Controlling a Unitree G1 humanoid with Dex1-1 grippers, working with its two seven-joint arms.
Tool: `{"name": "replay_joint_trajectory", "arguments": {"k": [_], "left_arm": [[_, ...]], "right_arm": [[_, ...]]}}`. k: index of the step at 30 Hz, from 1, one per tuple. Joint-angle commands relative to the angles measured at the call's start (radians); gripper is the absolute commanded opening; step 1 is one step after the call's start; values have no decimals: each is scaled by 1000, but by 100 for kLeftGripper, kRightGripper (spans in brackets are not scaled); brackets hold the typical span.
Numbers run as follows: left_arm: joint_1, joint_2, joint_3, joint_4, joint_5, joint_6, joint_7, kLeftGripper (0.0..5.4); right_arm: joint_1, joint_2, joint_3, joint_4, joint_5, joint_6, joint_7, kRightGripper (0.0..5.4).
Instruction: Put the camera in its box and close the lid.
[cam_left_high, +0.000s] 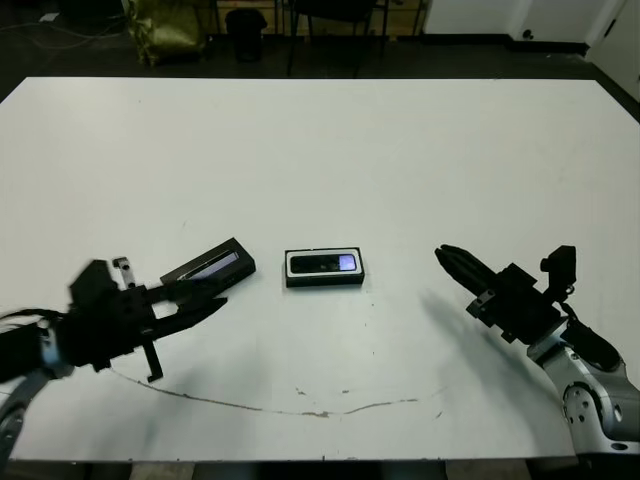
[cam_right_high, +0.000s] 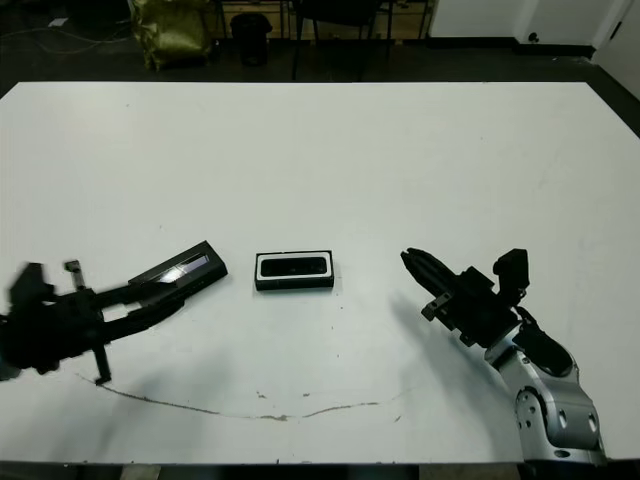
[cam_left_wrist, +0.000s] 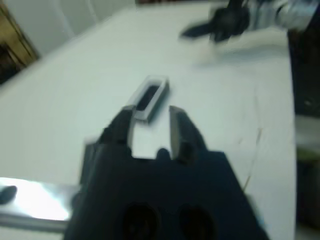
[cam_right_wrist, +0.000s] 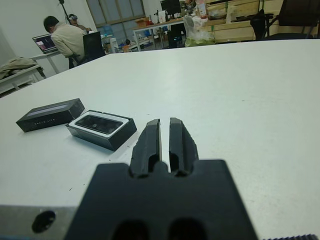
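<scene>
A long thin dark scratch (cam_left_high: 300, 408) runs across the white table (cam_left_high: 400, 150). Beyond it, a person (cam_right_wrist: 67, 37) sits at a laptop (cam_right_wrist: 44, 43).

No readable text anywhere: the lid (cam_right_wrist: 50, 114) carries a faint row of small marks along its side, too tiny and blurred to make out.

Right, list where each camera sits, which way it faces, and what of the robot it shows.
Head pair: looks forward and down at the table, box at centre, lid beside it; the left gripper and right gripper show.
Left wrist: looks along its open fingers toward the box; the right gripper shows beyond.
Right wrist: looks along its near-shut fingers across the table; a person sits beyond.
Shared: every view shows the box.
</scene>
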Motion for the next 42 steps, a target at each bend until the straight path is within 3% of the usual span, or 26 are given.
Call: {"name": "replay_joint_trajectory", "arguments": {"k": [1, 6, 14, 20, 25, 34, 42], "left_arm": [[47, -16, 83, -67, -33, -18, 40, 231], [49, 5, 151, -85, -63, 47, 111, 351], [-2, 18, 114, 84, 12, 54, 112, 539], [-135, 32, 1, 378, 36, 23, -58, 539], [-271, 76, -87, 577, 29, 61, -268, 539], [-406, 120, -165, 721, 49, 88, -473, 539], [-428, 86, -167, 770, 83, 77, -412, 539]], "right_arm": [[3, -11, -2, 18, -6, -1, 8, 0], [6, -14, -1, 7, -4, 20, -2, 0], [3, -15, 2, 7, -8, 21, -1, 0], [2, -10, 4, 21, -16, 2, 3, 0], [7, -10, 6, -7, -10, 48, -30, 0], [14, -13, 12, -37, -15, 79, -69, 0], [14, -14, 11, -38, -5, 99, -68, 0]]}}
